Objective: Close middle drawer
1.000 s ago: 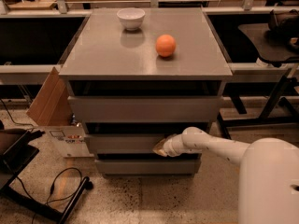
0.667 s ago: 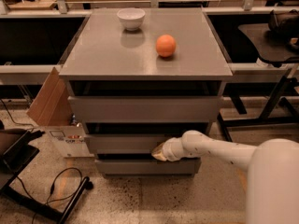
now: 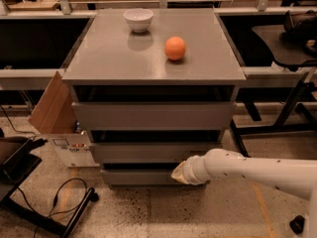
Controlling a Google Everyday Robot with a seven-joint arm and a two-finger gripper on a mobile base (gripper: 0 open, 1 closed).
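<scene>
The grey cabinet (image 3: 153,66) has three stacked drawers. The middle drawer (image 3: 143,151) shows its plain flat grey front, set a little behind the top drawer's front (image 3: 148,115), with a dark gap above it. My gripper (image 3: 179,173) is at the end of the white arm (image 3: 247,170) that reaches in from the right. It sits low, in front of the lower edge of the middle drawer and over the bottom drawer's front (image 3: 138,177). Its tip points at the cabinet.
A white bowl (image 3: 138,19) and an orange (image 3: 175,48) sit on the cabinet top. A cardboard box (image 3: 59,123) leans at the cabinet's left. A black stand and cable (image 3: 59,207) lie on the floor at the left. A chair base (image 3: 277,123) stands at the right.
My gripper has moved up and slightly right, away from the middle drawer's front. The middle drawer's front looks unchanged.
</scene>
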